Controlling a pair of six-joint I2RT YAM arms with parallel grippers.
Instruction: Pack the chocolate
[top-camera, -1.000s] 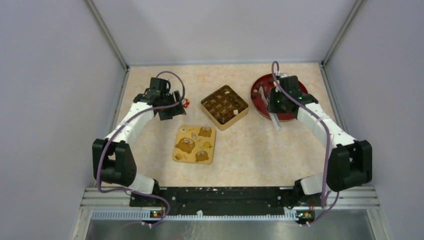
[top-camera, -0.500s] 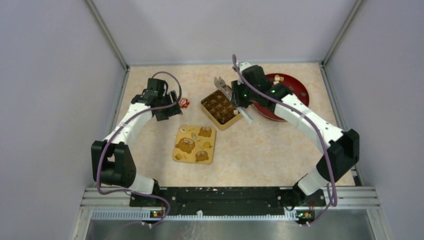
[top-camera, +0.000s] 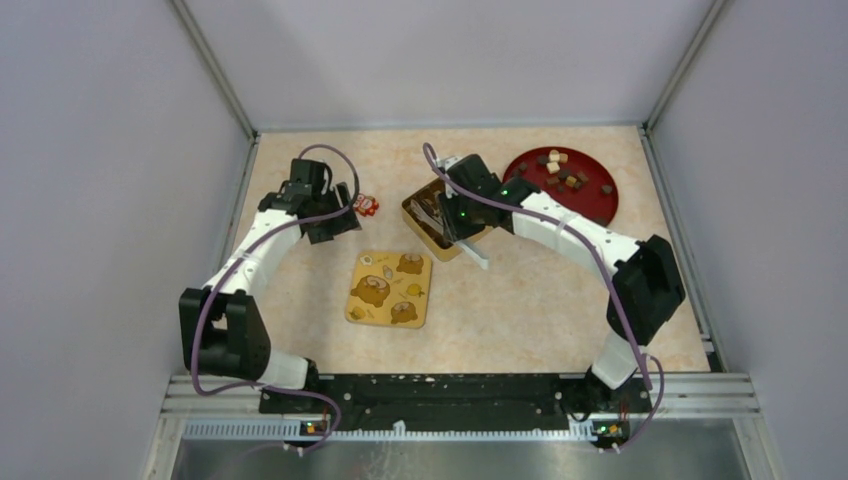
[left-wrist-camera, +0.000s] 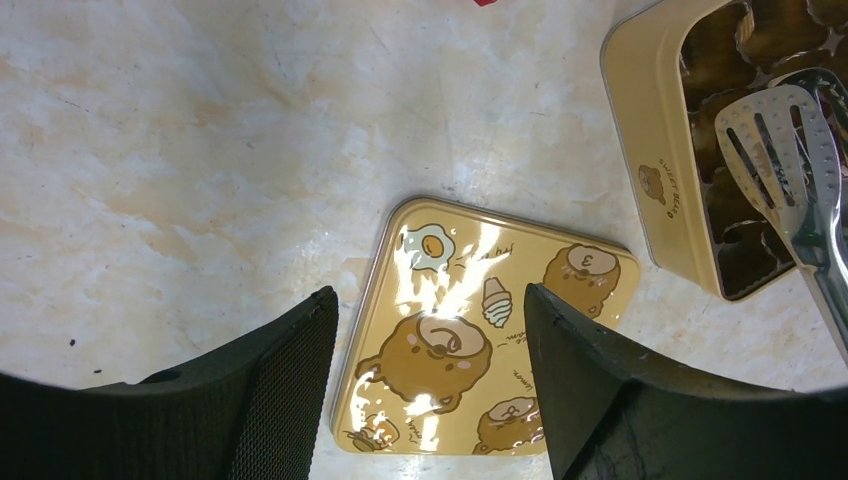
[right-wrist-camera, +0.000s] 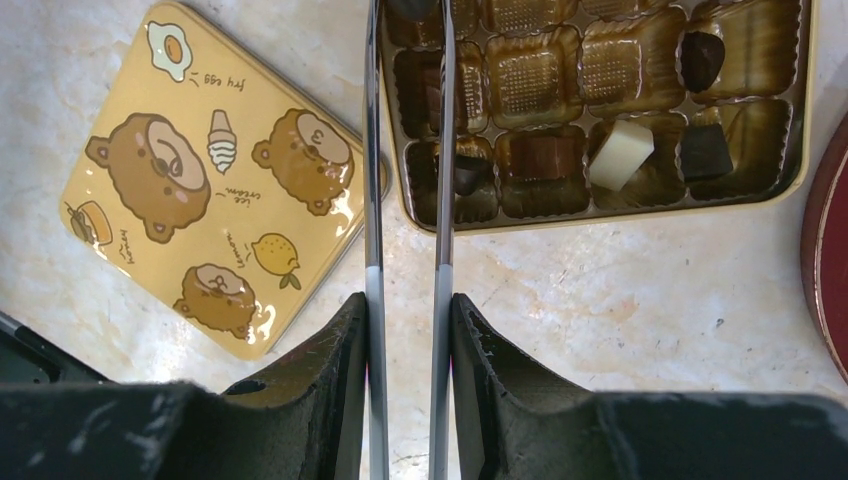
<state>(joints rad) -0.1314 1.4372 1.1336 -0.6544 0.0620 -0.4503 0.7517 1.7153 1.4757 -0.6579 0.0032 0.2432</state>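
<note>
Several chocolate lumps (top-camera: 562, 172) lie on the round red plate (top-camera: 592, 206). A few more sit in the cells of the open yellow box (right-wrist-camera: 620, 215): a dark one (right-wrist-camera: 702, 58), a cream one (right-wrist-camera: 620, 153) and another dark one (right-wrist-camera: 706, 152). My right gripper (right-wrist-camera: 408, 310) is shut on metal tongs (right-wrist-camera: 443, 200) that reach over the box's left cells. A dark lump (right-wrist-camera: 412, 8) shows between the tong tips at the frame edge. In the top view the right gripper (top-camera: 465, 215) covers part of the box (top-camera: 418, 212). My left gripper (left-wrist-camera: 430, 320) is open and empty above the table.
The square yellow lid (top-camera: 390, 288) with bear pictures lies flat in front of the box. A small red-and-white wrapped sweet (top-camera: 366, 206) lies beside my left gripper (top-camera: 335, 215). Enclosure walls stand on three sides.
My right arm has swung left from the red plate to over the box, carrying the tongs. The left arm has barely moved.
</note>
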